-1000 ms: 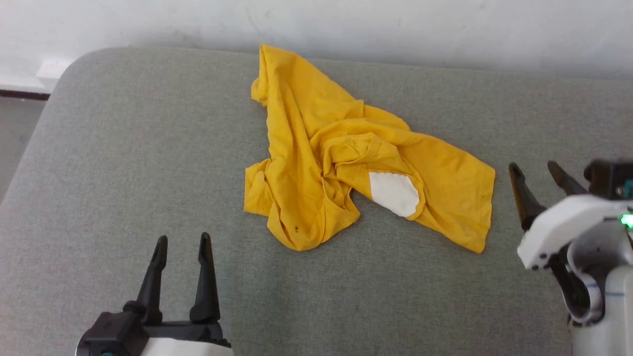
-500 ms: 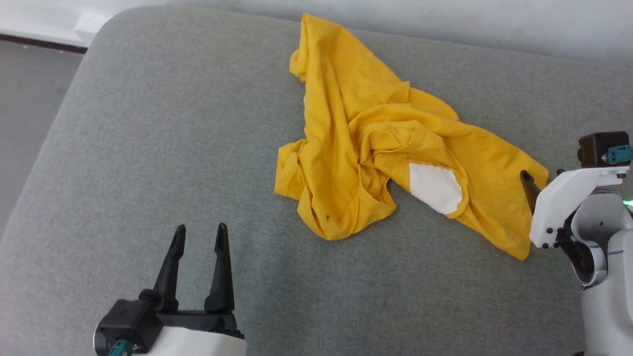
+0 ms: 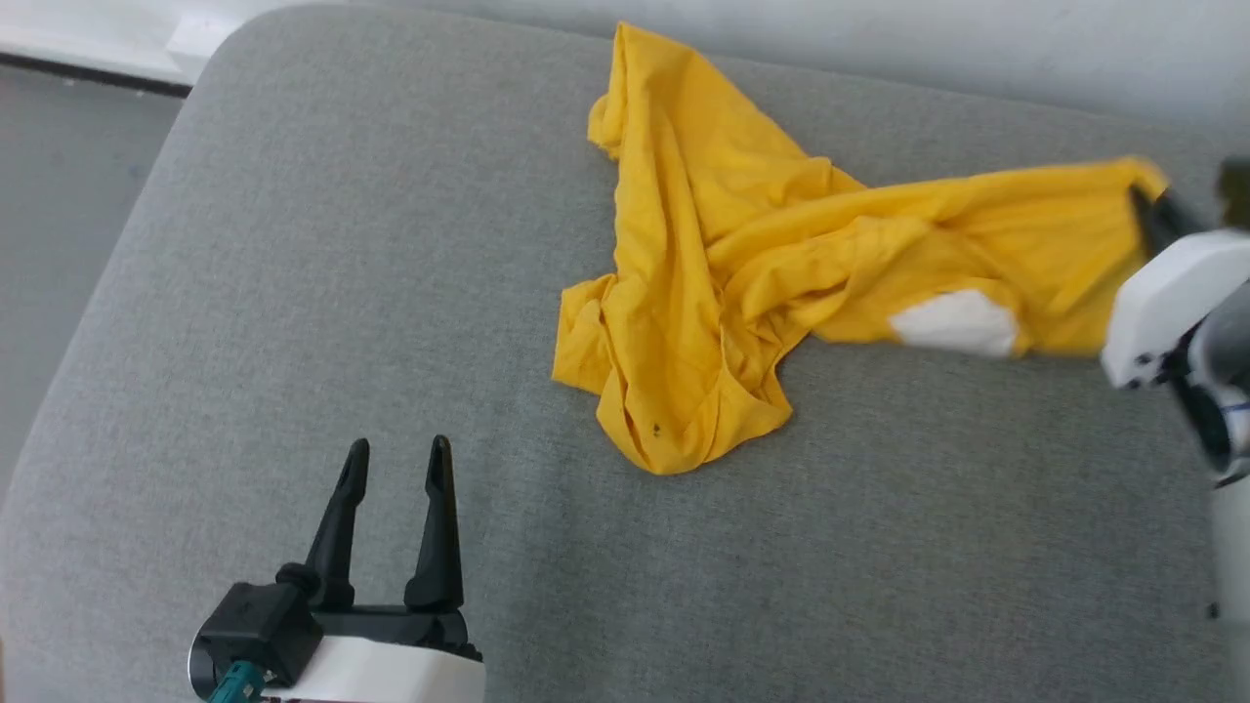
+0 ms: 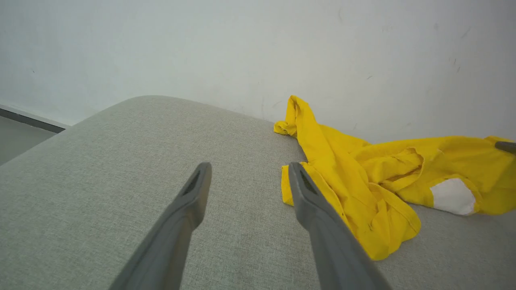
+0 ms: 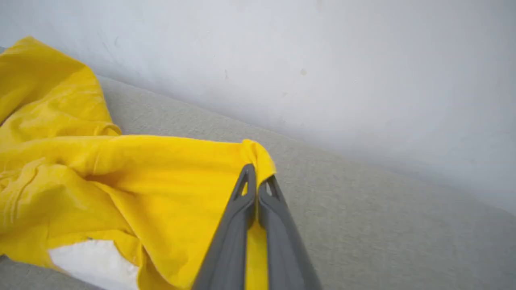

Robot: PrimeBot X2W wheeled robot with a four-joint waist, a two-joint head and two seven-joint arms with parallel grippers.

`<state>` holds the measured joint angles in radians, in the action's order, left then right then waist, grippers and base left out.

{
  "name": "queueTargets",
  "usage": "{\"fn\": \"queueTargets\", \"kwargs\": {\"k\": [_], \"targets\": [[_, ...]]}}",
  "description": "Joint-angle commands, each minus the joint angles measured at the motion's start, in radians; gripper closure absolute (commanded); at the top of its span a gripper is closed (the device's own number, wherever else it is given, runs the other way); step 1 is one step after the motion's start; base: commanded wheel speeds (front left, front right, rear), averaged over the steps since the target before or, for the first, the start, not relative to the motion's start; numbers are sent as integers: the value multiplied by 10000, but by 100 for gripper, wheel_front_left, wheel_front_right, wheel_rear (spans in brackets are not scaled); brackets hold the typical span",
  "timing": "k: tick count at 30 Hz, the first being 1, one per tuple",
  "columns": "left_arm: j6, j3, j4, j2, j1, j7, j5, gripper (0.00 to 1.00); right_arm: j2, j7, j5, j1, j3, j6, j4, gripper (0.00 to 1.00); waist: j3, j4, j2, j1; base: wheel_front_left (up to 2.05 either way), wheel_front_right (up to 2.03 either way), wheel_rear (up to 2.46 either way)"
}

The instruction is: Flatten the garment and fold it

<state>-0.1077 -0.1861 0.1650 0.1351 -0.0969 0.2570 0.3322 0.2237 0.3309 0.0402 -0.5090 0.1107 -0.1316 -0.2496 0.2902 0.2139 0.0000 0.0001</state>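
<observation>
Yellow shirt point(image 3: 703, 293) lies bunched on the grey cushion point(image 3: 293, 342), toward its far side, with one corner drawn out to my right.

Nearest me, the left gripper point(image 3: 399, 444) sits at the lower left of the head view. Its white wrist shell and a black mount with a teal plug are at the bottom edge, and the fingers point away toward the wall. I have its jaws spread wide with nothing between them. It is over bare cushion, short of the shirt.

Next out is the heap's near lobe, a rumpled fold with a small dark speck point(image 3: 656, 428) on it. To the right a white patch point(image 3: 957, 322) of the print faces up, blurred in the head view.

Beyond that, my right arm comes in from the right edge, its white shell angled up and to the left. The right gripper point(image 3: 1141, 195) has its jaws pressed together, pinching the shirt's corner. In the right wrist view the hem curls over the fingertips point(image 5: 252, 185). From that pinch the cloth runs in a taut band back to the heap.

Farthest off, a narrow tail of the shirt reaches the cushion's back edge below the white wall point(image 4: 242, 48). Grey floor point(image 3: 59, 146) shows at far left.
</observation>
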Motion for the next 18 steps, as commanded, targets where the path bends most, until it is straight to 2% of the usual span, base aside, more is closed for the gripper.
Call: {"fn": "queueTargets", "kwargs": {"k": [1,4,7,10,15,16,17,18], "targets": [[60,61,-43,-36,-29,47,-118,0,226,-189,-95,-195,11,9,251,100,-386,-353,0,-1,0,0,0],[103,98,-78,-39,-128,47,-141,0,648,-427,-163,-102,289,9,1022,100,-557,-532,0,-1,0,0,0],[149,111,-74,-44,-233,47,-140,0,976,-570,-237,658,921,9,1988,100,-625,-645,0,-1,0,0,0],[191,111,-104,-5,-352,47,-131,0,744,-409,-360,2120,2144,9,2900,100,-625,-739,0,-1,0,0,0],[236,121,-118,73,-425,47,-106,0,-410,-201,-628,4915,4340,9,3690,100,-603,-831,0,-1,0,0,0],[242,123,-120,99,-430,41,-104,0,-606,-184,-631,5316,4601,9,3658,81,-601,-866,0,-1,0,0,0],[250,121,-123,125,-432,24,-100,0,-782,-202,-614,5627,4764,9,3608,58,-607,-909,0,-1,0,0,0],[255,121,-126,150,-436,3,-95,0,-940,-259,-586,5856,4888,9,3528,11,-622,-966,0,-1,0,0,0]]}}
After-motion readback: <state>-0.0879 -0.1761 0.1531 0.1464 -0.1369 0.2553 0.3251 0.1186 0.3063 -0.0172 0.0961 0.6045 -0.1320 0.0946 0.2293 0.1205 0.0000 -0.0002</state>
